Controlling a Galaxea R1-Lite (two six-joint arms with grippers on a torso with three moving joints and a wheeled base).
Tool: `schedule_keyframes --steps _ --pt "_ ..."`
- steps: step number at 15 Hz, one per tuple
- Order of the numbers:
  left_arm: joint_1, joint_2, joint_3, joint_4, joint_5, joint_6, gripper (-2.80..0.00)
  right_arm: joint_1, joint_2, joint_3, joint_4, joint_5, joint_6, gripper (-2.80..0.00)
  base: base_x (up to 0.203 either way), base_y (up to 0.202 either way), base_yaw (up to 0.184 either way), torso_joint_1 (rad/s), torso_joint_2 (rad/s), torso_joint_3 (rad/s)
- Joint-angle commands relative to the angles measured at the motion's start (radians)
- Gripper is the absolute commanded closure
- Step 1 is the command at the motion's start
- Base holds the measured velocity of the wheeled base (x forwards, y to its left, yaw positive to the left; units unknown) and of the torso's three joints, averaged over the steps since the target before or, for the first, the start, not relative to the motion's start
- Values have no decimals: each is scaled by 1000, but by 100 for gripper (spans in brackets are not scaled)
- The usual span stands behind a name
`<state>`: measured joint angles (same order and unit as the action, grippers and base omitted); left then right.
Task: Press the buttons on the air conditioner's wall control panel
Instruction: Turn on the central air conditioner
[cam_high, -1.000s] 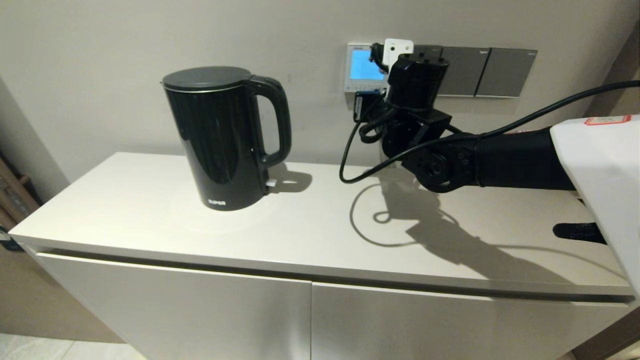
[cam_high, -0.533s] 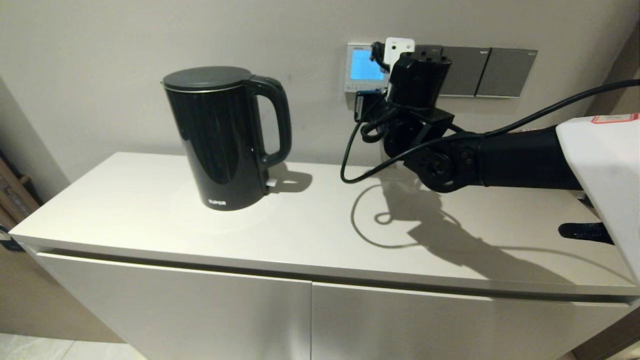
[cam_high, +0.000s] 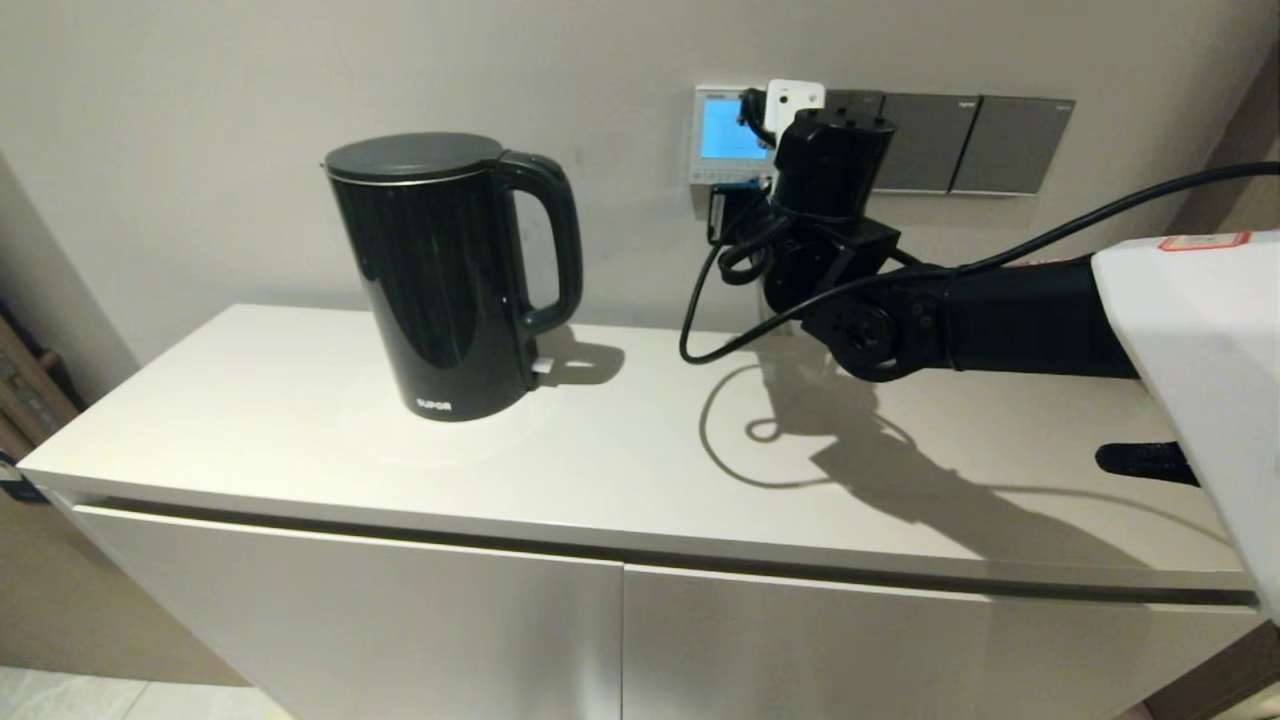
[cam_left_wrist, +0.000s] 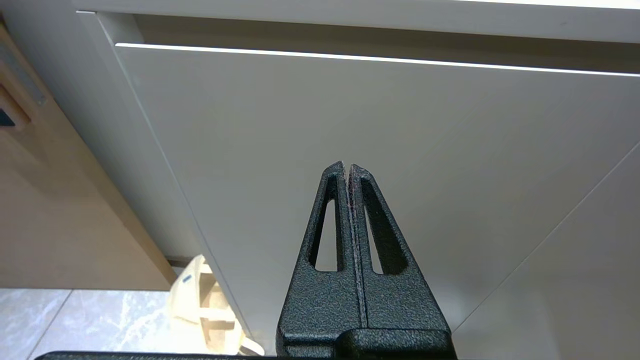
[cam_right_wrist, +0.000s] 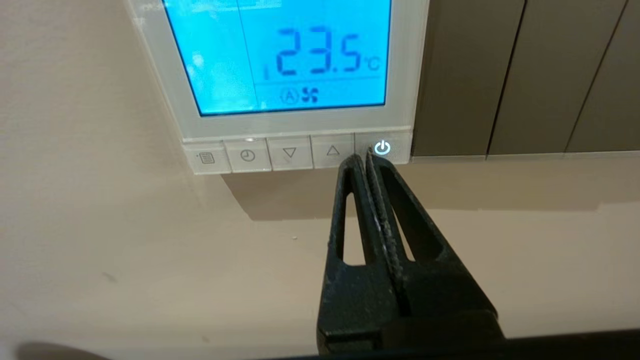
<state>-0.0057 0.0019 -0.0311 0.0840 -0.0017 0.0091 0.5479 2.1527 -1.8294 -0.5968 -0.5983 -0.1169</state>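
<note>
The white wall control panel (cam_high: 722, 135) hangs on the wall, its blue screen (cam_right_wrist: 285, 55) lit and reading 23.5 °C. Its row of pale buttons (cam_right_wrist: 290, 152) runs along the lower edge; the power button (cam_right_wrist: 382, 147) at the row's end glows. My right gripper (cam_right_wrist: 362, 156) is shut and empty, its tips at the lower edge of the row, between the up-arrow button (cam_right_wrist: 332, 150) and the power button. In the head view the right wrist (cam_high: 830, 190) covers the panel's right part. My left gripper (cam_left_wrist: 346, 167) is shut and empty, parked low before the cabinet door (cam_left_wrist: 400, 140).
A black electric kettle (cam_high: 450, 270) stands on the white cabinet top (cam_high: 620, 460), left of the arm. Dark grey switch plates (cam_high: 975, 140) sit on the wall right of the panel. A black cable (cam_high: 720, 310) loops below the wrist.
The right wrist rose slightly half a second ago and has dropped back and shifted a little left. The kettle and panel have not moved.
</note>
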Motion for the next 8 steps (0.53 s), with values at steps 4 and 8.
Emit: schedule_keyframes --steps 4,8 --pt "0 0 0 0 -1 0 0 0 0 6 -7 -3 -1 0 0 0 0 0 0 0" --pt "0 0 0 0 0 0 0 17 -30 25 -16 -6 0 0 0 0 0 0 0 0"
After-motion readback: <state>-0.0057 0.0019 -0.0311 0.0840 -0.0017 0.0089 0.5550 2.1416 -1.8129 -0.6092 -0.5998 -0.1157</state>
